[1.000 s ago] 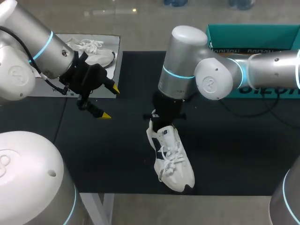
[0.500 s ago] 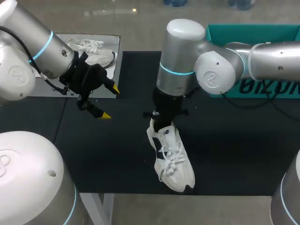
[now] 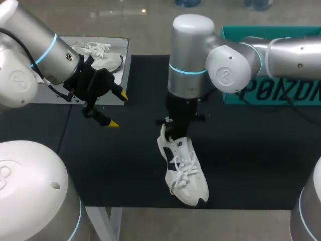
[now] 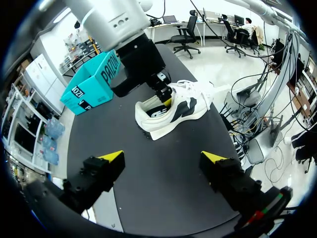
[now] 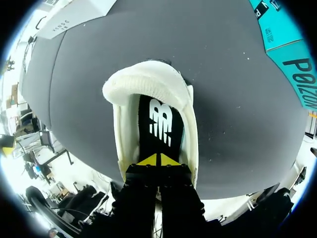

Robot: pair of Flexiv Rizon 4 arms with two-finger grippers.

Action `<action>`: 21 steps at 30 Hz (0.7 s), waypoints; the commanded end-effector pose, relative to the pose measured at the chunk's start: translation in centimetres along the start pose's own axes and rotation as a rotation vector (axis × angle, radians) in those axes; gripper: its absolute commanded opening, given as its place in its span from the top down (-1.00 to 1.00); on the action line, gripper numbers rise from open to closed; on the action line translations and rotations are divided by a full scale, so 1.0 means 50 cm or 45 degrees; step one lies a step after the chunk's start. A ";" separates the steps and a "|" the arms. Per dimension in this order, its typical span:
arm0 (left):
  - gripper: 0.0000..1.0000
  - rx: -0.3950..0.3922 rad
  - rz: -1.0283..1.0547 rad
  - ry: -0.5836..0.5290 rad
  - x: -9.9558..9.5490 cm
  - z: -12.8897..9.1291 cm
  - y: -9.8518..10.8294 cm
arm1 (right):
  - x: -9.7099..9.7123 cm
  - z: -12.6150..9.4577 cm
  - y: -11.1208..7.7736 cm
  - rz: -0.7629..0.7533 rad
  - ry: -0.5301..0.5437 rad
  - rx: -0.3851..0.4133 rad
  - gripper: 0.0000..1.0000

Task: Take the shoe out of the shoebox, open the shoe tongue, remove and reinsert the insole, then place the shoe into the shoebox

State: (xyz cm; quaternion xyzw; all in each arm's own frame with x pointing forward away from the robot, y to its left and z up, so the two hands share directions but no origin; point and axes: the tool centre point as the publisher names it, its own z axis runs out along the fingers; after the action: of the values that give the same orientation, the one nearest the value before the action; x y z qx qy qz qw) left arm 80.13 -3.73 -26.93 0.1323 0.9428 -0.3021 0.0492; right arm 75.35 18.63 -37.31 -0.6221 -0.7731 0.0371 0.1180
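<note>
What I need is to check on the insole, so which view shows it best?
The right wrist view: it looks straight into the shoe, with the black insole ahead of the shut fingers of the right gripper. The left wrist view shows only a sliver inside the heel opening. In the head view the right arm hides it.

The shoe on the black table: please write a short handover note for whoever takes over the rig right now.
Left gripper: open, empty, above the table, apart from the shoe.
Right gripper: shut, tips inside the shoe at its insole; a grip on it is not sure.
Shoe lies on the table, outside the teal shoebox.
Done: shoe taken out.
To do: insole out and back in, shoe into shoebox.
</note>
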 end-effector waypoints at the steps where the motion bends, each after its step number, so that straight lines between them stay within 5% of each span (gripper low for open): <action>1: -1.00 -0.004 0.000 0.003 -0.001 0.001 -0.001 | 0.002 0.033 0.019 -0.003 0.032 0.031 1.00; 2: -1.00 -0.004 0.000 0.003 -0.001 0.001 -0.001 | 0.002 0.037 0.022 -0.004 0.035 0.037 0.69; 6: -1.00 -0.004 0.000 0.003 -0.001 0.001 -0.001 | 0.001 0.041 0.024 -0.001 0.039 0.038 0.01; 7: -1.00 -0.004 0.000 0.003 -0.001 0.001 -0.001 | 0.001 0.037 0.023 -0.001 0.039 0.031 -0.62; 8: -1.00 -0.004 0.000 0.003 -0.001 0.001 -0.001 | 0.002 0.032 0.022 -0.001 0.033 0.020 -0.93; 21: -1.00 -0.004 0.000 0.003 -0.001 0.001 -0.001 | 0.022 -0.018 0.003 -0.010 -0.018 -0.044 -1.00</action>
State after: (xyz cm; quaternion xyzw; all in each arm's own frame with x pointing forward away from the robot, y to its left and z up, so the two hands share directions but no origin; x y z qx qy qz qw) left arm 80.13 -3.73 -26.93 0.1323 0.9428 -0.3021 0.0492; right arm 76.14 19.81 -37.19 -0.6197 -0.7762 0.0300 0.1120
